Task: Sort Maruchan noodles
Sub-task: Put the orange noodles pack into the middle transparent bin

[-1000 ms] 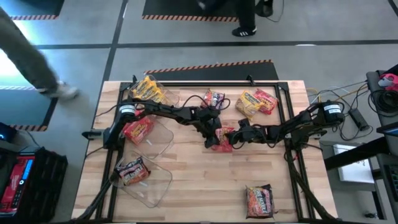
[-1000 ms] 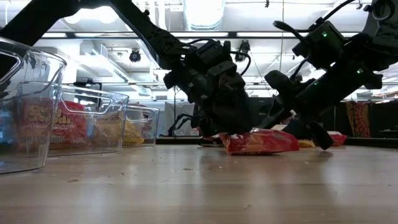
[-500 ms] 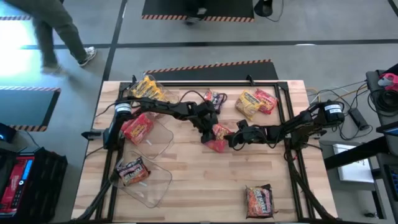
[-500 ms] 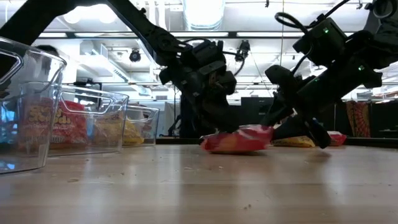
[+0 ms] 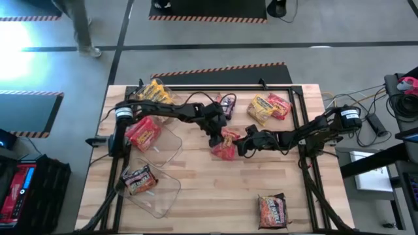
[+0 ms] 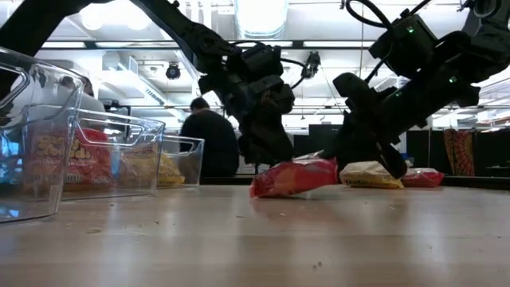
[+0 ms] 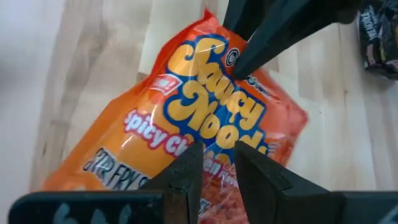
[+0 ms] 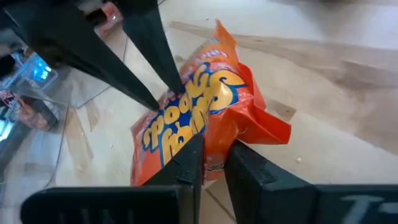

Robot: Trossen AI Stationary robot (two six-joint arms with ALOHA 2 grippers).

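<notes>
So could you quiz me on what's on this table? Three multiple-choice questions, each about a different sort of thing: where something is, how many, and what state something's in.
1. Where is the orange noodle packet that both arms are at?
A. in a clear bin
B. near the middle of the table
C. on the floor

2. How many packets lie together at the table's far edge, to the right?
A. two
B. five
C. none

3. How is the left gripper at the orange packet?
A. wide open above it
B. pinched shut on it
C. far away from it

Answers:
1 B: the high view shows it on bare wood between the two grippers.
2 A: a yellow packet and a red packet lie side by side there.
3 B: the left wrist view shows its fingers closed on the wrapper's edge; the right gripper pinches the opposite side.
</notes>
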